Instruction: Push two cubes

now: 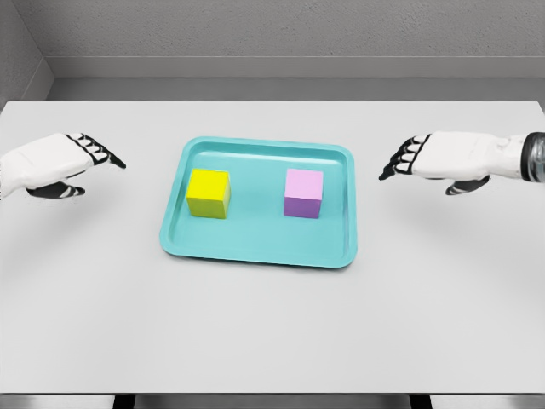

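A yellow cube sits in the left half of a teal tray, and a pink-purple cube sits in the right half, a clear gap between them. My left hand hovers left of the tray, fingers relaxed and pointing toward it, holding nothing. My right hand mirrors it on the right side, open, its fingertips a short way off the tray's right rim. Neither hand touches a cube or the tray.
The tray lies in the middle of a white table. A grey wall runs behind the table's far edge.
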Motion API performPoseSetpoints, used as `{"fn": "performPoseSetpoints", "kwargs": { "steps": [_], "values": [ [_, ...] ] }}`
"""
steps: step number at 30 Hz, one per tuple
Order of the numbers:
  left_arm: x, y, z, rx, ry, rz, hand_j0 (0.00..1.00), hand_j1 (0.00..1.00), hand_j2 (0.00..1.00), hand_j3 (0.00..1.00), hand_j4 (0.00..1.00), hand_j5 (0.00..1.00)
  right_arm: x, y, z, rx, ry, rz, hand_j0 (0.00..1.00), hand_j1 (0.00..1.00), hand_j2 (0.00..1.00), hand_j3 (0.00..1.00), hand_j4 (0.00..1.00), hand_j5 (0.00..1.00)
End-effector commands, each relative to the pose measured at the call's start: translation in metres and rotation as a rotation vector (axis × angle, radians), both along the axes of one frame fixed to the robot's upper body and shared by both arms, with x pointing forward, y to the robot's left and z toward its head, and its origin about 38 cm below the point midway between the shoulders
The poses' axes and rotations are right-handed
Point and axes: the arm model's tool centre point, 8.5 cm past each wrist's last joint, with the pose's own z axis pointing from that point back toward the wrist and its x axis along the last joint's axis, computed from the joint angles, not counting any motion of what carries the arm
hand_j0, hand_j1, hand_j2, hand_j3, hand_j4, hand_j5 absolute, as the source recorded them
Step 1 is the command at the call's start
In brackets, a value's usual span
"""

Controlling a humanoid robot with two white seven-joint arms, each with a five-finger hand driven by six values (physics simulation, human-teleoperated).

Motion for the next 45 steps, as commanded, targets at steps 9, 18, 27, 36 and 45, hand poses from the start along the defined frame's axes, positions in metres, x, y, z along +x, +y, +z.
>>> {"fn": "performPoseSetpoints", "kwargs": {
  "steps": [9, 18, 27, 36, 45],
  "values": [
    [0.011, -0.028, -0.017, 0.005, 0.038, -0.043, 0.71, 0.71, 0.71, 0.71, 0.71, 0.71, 0.009, 0.047, -0.021, -0.067, -0.039, 0.078, 0.67, 0.67, 0.67, 0.67, 0.67, 0.67],
    [0.018, -0.045, -0.017, -0.007, 0.041, -0.070, 0.71, 0.71, 0.71, 0.71, 0.71, 0.71, 0.014, 0.063, -0.029, -0.044, -0.029, 0.091, 0.67, 0.67, 0.67, 0.67, 0.67, 0.67],
    [0.018, -0.059, -0.019, -0.026, 0.042, -0.099, 0.71, 0.71, 0.71, 0.71, 0.71, 0.71, 0.021, 0.072, -0.039, -0.028, -0.010, 0.082, 0.67, 0.67, 0.67, 0.67, 0.67, 0.67],
    [0.017, -0.062, -0.019, -0.033, 0.043, -0.108, 0.71, 0.71, 0.71, 0.71, 0.71, 0.71, 0.026, 0.081, -0.048, -0.027, 0.001, 0.081, 0.67, 0.67, 0.67, 0.67, 0.67, 0.67],
    [0.014, -0.069, -0.021, -0.038, 0.044, -0.126, 0.71, 0.71, 0.71, 0.71, 0.71, 0.71, 0.026, 0.100, -0.050, -0.015, -0.005, 0.110, 0.67, 0.67, 0.67, 0.67, 0.67, 0.67]
  ]
}}
